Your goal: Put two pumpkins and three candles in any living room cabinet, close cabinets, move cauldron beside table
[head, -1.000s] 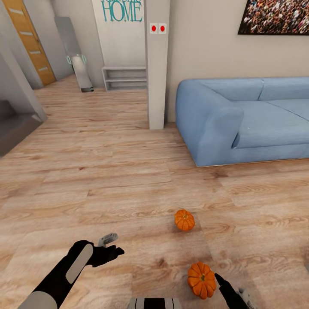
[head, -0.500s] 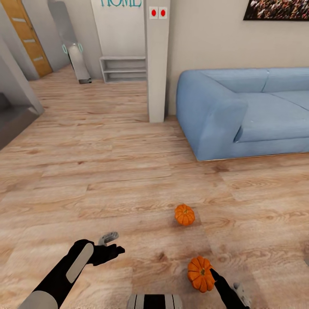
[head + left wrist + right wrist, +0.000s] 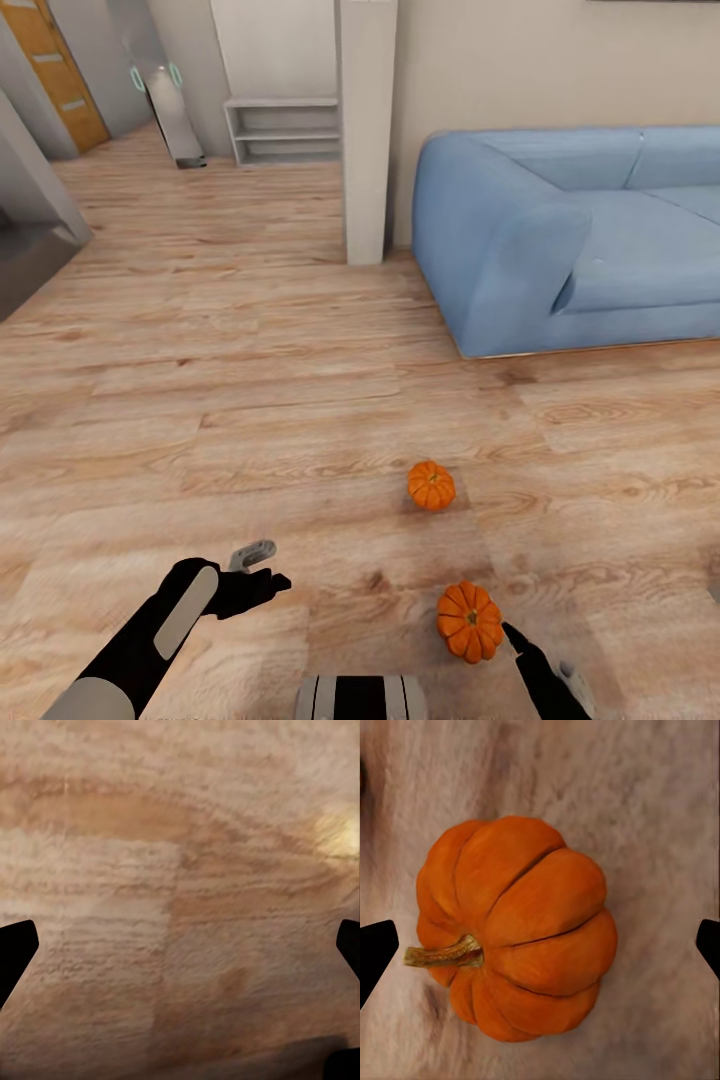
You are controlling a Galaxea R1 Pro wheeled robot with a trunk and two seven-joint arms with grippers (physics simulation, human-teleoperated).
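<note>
Two pumpkins on wood floor, near pumpkin [image 3: 514, 926] below wide-open, empty right claw [image 3: 540, 949], untouched

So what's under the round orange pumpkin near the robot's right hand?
The round orange ribbed pumpkin lies on pale wood-plank floor, stem up. The patch of floor directly beneath it is covered, so I can't see it.

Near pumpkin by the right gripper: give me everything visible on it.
The near pumpkin is small, round, orange and deeply ribbed, with a short tan-brown stem. It lies on the wood floor, apparently upright. The right gripper is open with the fingers wide apart either side, not touching. The other pumpkin sits apart, farther out.
</note>
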